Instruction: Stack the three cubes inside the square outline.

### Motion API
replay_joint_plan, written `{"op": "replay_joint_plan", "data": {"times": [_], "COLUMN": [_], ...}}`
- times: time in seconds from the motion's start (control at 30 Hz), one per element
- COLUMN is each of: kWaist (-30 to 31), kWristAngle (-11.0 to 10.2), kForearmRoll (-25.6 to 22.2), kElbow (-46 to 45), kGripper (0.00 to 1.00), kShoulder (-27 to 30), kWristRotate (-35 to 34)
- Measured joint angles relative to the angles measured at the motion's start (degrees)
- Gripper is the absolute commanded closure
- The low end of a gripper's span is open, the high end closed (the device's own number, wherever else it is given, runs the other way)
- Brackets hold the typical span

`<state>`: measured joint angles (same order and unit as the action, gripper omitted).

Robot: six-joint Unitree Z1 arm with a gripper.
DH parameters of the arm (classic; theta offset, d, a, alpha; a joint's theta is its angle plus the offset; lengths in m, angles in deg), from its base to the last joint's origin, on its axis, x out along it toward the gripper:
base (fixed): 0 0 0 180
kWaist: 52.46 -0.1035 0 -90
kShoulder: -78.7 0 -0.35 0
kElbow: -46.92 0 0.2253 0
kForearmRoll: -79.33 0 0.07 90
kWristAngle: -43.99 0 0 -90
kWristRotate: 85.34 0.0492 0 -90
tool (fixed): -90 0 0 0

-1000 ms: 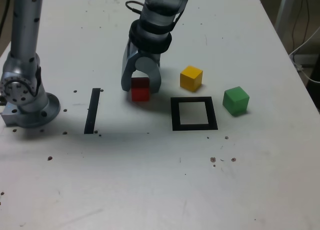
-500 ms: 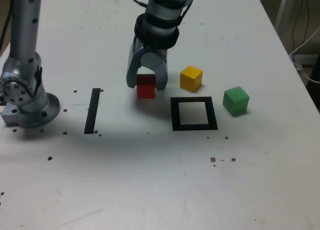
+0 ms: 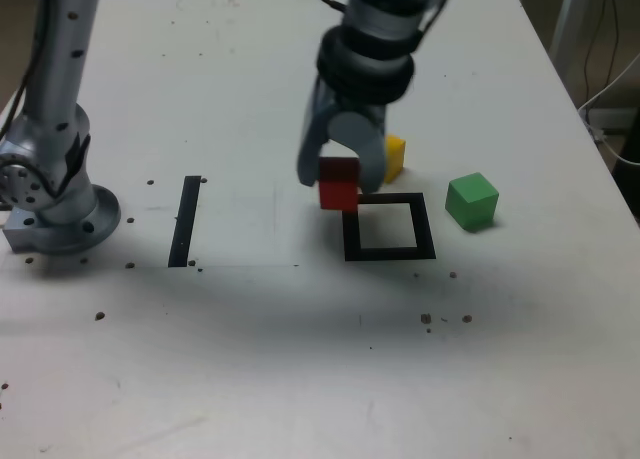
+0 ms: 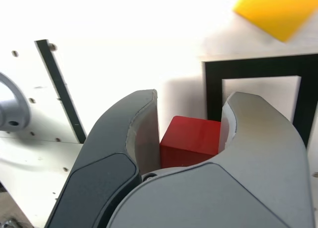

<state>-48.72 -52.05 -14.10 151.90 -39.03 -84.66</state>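
Grey fingers (image 3: pixel 342 176) pinch the matte red cube (image 3: pixel 338 184), probably to base the stack inside the black square outline (image 3: pixel 433 241). The matte green cube (image 3: pixel 472 202) waits beside it.

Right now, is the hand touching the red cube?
Touching: the wrist view shows the hand's fingers closed on both sides of the red cube.

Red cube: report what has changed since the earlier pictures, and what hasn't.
The end effector has carried the red cube toward the exterior view's right, close to the square outline, still gripping it. The green cube, yellow cube and black strip stayed put.
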Motion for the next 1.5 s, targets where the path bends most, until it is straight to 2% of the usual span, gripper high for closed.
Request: {"op": "replay_joint_plan", "data": {"times": [0.3, 0.87, 0.93, 1.07, 1.13, 1.23, 1.5], "kWaist": [0.42, -1.18, -1.18, -1.26, -1.32, -1.32, -1.34], "kWristAngle": [-0.24, -1.75, -1.83, -1.86, -1.87, -1.87, -1.92], "kForearmRoll": [-0.25, 1.82, 2.08, 2.91, 3.35, 3.74, 3.9], "kElbow": [4.53, 4.89, 4.89, 4.9, 4.9, 4.9, 4.81], "kGripper": [0.7, 0.68, 0.59, 0.22, 0.09, 0.03, 0.01], "kShoulder": [-5.31, -8.14, -8.19, -8.21, -8.22, -8.21, -8.21], "kWristRotate": [-0.59, -0.99, -0.99, -0.57, -0.19, 0.05, 0.05]}}
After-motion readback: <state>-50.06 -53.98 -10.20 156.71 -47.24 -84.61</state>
